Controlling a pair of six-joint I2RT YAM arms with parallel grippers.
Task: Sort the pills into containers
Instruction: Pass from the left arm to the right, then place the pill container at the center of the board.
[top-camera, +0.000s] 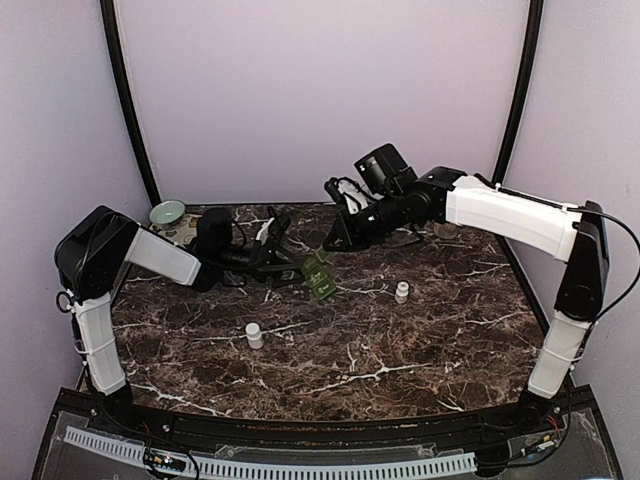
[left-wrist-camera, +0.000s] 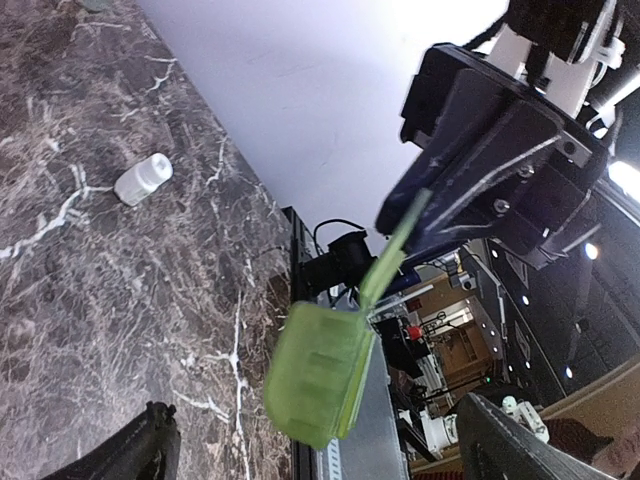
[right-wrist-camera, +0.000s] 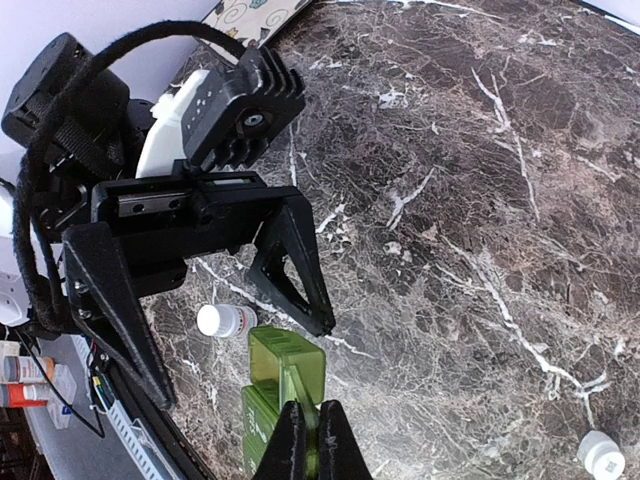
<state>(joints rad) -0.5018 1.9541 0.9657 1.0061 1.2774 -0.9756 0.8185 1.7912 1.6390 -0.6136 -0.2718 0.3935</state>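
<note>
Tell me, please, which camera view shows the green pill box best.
Left wrist: the green pill box shows whole and close. Right wrist crops it at the frame edge behind the shut right gripper; top external shows it small and distant.

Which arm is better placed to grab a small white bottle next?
Likely left. The left end effector is open and empty, with a small white plastic bottle on that arm's half of the marble table. The right end effector is shut on the translucent green pill box.

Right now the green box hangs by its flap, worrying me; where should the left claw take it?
Take the green box by its body, across the long sides, from the robot's left, probably: the open left claw faces it; the right claw pinches only the flap.
</note>
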